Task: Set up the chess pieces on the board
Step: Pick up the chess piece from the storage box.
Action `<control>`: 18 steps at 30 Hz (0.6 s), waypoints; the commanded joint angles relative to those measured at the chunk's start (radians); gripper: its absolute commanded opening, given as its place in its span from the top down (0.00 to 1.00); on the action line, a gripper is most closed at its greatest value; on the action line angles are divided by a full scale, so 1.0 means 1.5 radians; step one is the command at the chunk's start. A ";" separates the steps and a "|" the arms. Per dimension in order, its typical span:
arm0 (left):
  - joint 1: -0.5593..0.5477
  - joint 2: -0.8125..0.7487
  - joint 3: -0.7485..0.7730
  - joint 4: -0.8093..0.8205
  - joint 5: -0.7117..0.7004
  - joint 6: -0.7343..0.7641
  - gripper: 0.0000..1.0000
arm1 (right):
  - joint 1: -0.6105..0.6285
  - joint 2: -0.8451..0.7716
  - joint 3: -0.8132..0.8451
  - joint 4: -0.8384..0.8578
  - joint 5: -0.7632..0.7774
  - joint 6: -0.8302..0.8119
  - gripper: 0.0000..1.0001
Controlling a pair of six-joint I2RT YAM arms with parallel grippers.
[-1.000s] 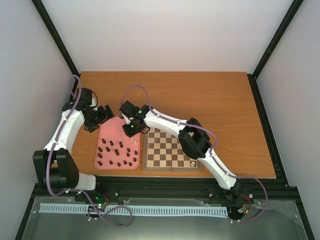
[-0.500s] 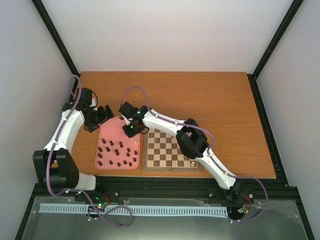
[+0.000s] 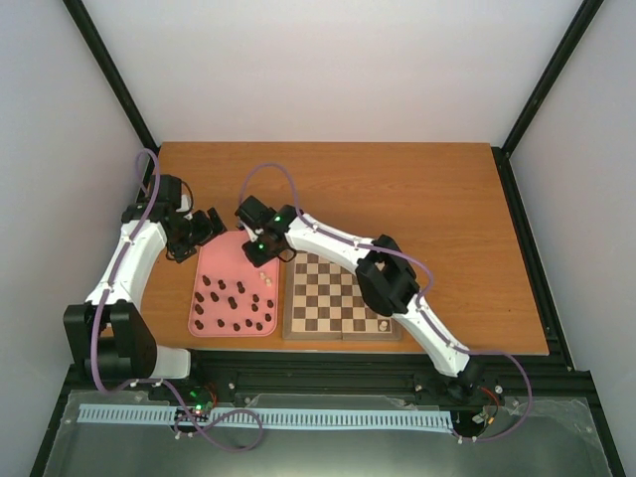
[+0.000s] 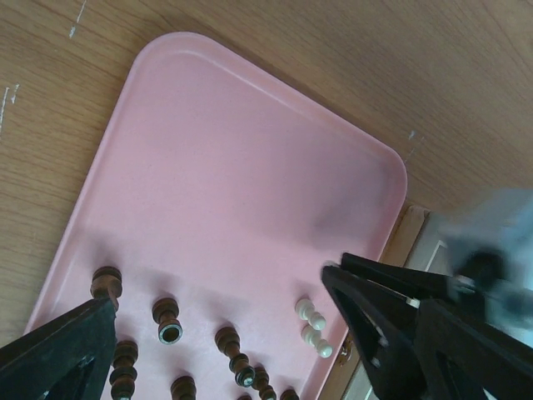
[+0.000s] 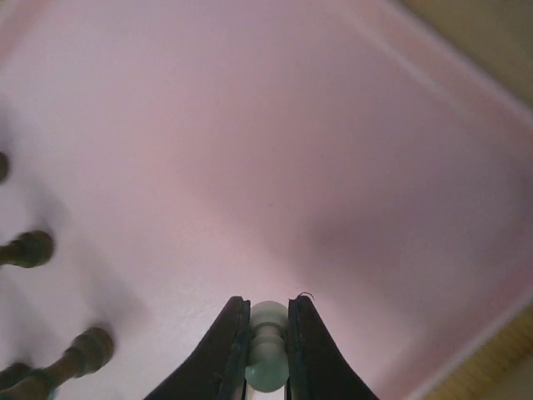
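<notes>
Shifted toward the frame's upper left, the right pincer (image 5: 268, 310) now pinches a cream-white piece (image 5: 266, 367) over the pink tray (image 3: 221, 260); left pincer (image 4: 216, 333) spread. Orange bench (image 3: 417, 199), white walls (image 3: 328, 70).

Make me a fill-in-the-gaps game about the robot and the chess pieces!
1. The right gripper pinches a cream-white piece above the ___ tray.
2. The left gripper has its jaws ___.
3. The board carries just ___ piece, in its near right corner.

Missing words: pink; open; one.
</notes>
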 commanded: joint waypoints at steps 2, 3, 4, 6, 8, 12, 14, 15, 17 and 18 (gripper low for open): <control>-0.001 -0.018 0.012 -0.005 0.001 0.007 0.00 | -0.017 -0.137 -0.032 0.025 0.052 0.018 0.96; -0.001 -0.018 0.011 -0.004 0.002 0.006 0.00 | -0.024 -0.157 -0.053 0.029 0.059 0.023 0.96; -0.001 -0.018 0.011 -0.003 0.002 0.007 0.00 | -0.031 -0.181 -0.075 0.031 0.067 0.030 0.96; -0.001 -0.015 0.010 -0.002 0.002 0.007 0.00 | -0.045 -0.228 -0.134 0.028 0.085 0.040 0.96; -0.001 -0.015 0.009 -0.002 0.000 0.010 0.00 | -0.053 -0.286 -0.222 0.029 0.109 0.046 0.96; -0.001 -0.015 0.005 -0.001 -0.002 0.010 0.00 | -0.060 -0.413 -0.422 0.022 0.129 0.067 0.96; -0.002 -0.014 0.002 0.001 0.000 0.010 0.00 | -0.061 -0.470 -0.497 0.009 0.135 0.086 0.96; -0.001 -0.014 0.000 0.002 0.000 0.010 0.00 | -0.061 -0.496 -0.535 0.006 0.139 0.099 0.96; -0.001 -0.012 -0.004 0.003 0.000 0.011 0.00 | -0.063 -0.558 -0.600 0.002 0.144 0.126 0.96; -0.001 -0.011 -0.005 0.004 -0.001 0.012 0.00 | -0.063 -0.578 -0.629 0.002 0.147 0.137 0.96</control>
